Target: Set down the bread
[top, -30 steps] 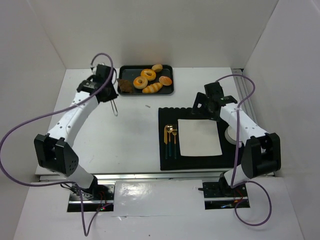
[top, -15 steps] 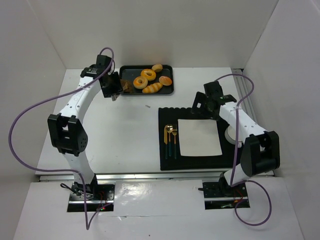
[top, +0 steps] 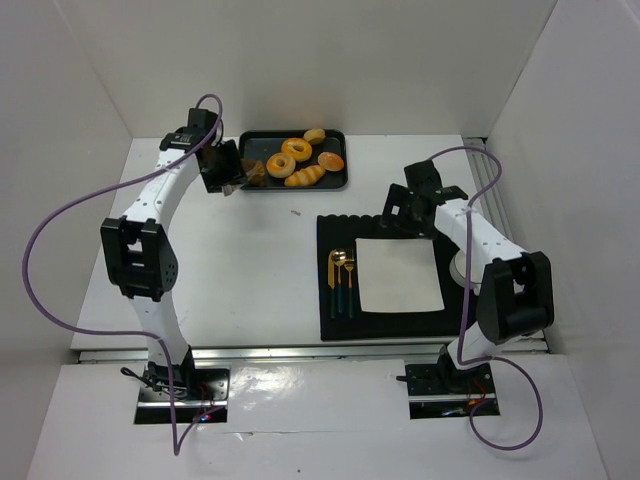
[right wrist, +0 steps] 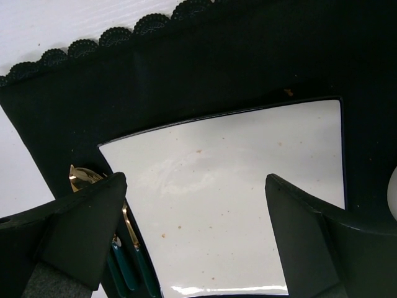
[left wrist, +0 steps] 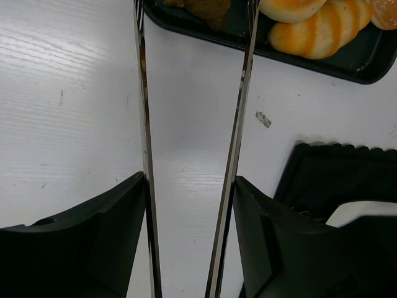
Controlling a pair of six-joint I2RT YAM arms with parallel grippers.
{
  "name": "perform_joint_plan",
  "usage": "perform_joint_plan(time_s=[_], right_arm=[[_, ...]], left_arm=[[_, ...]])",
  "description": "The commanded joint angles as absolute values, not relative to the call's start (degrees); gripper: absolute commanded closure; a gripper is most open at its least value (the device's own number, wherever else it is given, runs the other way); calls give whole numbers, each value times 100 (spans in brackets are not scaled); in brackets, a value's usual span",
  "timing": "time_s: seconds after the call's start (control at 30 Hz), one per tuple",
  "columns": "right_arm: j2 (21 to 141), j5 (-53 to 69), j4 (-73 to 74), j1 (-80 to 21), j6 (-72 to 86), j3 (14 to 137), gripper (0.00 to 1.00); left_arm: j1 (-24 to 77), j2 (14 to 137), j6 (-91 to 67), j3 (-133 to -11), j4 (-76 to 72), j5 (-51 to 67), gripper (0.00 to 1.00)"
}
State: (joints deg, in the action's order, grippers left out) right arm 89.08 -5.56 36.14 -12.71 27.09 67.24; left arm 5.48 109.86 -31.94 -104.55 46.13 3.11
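Dark-brown bread (top: 254,172) lies at the left end of the black tray (top: 262,140) at the far side of the table, so no part of the placing is done: the pastry is neither lifted nor, as far as can be judged, gripped. The left gripper (top: 228,176) is at the tray's left edge, its jaws spread and carrying two long metal tines (left wrist: 239,112) that reach over the rim. In the left wrist view the bread (left wrist: 208,7) sits between these tines at the top edge of the picture, with a strip of tray showing on either side of it. The tine tips run out of that view, so contact cannot be ruled out, but the gap suggests none. To the right of the bread, outside the tines, lies a golden roll (left wrist: 316,34). The right gripper (top: 405,208) hangs with jaws apart and empty over the far edge of the white plate (top: 398,275) on the black mat (top: 330,228). The plate is bare and looks the likely destination. Closing on the bread, lifting, carrying and releasing all remain.
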Motion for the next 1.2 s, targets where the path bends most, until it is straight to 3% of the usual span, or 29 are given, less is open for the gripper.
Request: perform_joint_plan(time_s=[0.0, 0.67, 0.83, 0.97, 1.17], right_arm=[[8930, -615, 3516, -1230, 2628, 7031, 0], [8930, -615, 3516, -1178, 2681, 6715, 0], [8930, -615, 3463, -1178, 2681, 6662, 0], [8877, -615, 3516, -1178, 2681, 6715, 0], [8702, -668, 3708, -1178, 2681, 7031, 0]], left_arm=[[545, 11074, -3278, -10775, 4456, 527, 32], [492, 11663, -3226, -11100, 4289, 527, 33], [492, 11777, -3226, -11224, 4289, 527, 45], [545, 11655, -3226, -11276, 4342, 527, 63], [728, 10803, -2954, -11435, 4342, 694, 70]])
